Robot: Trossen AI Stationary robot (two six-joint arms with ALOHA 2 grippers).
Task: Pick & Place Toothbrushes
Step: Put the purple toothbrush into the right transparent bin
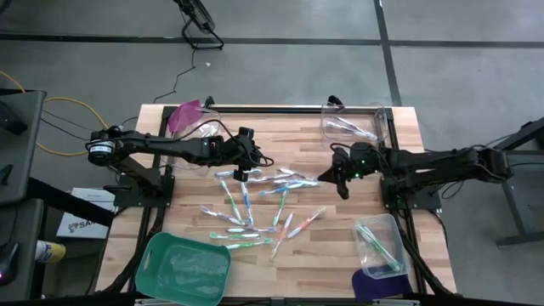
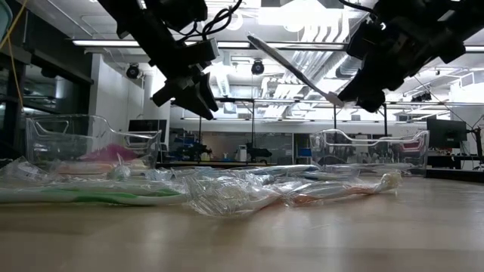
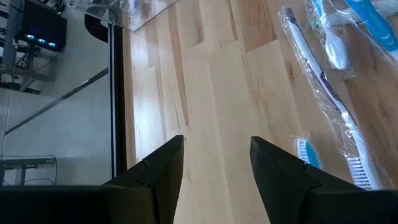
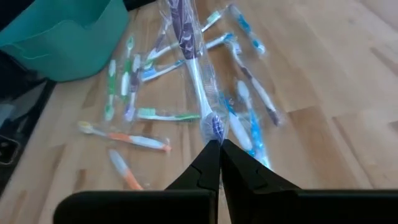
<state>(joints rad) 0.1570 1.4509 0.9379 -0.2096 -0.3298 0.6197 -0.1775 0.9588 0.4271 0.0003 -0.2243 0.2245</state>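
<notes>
From above, the pale wooden slatted counter (image 1: 280, 255) is carrying a scatter of thin, film-wrapped plastic toothbrushes (image 1: 255, 208) at its middle; a teal plastic bin (image 1: 183, 268) is sitting at the scatter's near-left, and clear plastic boxes are standing at its far right (image 1: 357, 123) and near right (image 1: 382, 245), both already holding brushes; the left end effector (image 1: 241, 175) is hovering over the scatter's far-left edge, and the right end effector (image 1: 321, 179) is lifting one at the scatter's right edge.

At counter height, that white toothbrush in crinkled wrapper (image 2: 291, 69) is hanging tilted in the air above the scatter, pinched by its end.

From the left wrist, dark wedge fingers (image 3: 273, 171) are standing apart, empty, over bare wood beside the scatter.

From the right wrist, the fingers are closing tight on the purple-handled brush (image 4: 193, 68) by its head end.

Judging by this, carrying is in hand; next, the right arm likely needs to swing to a box and release.
</notes>
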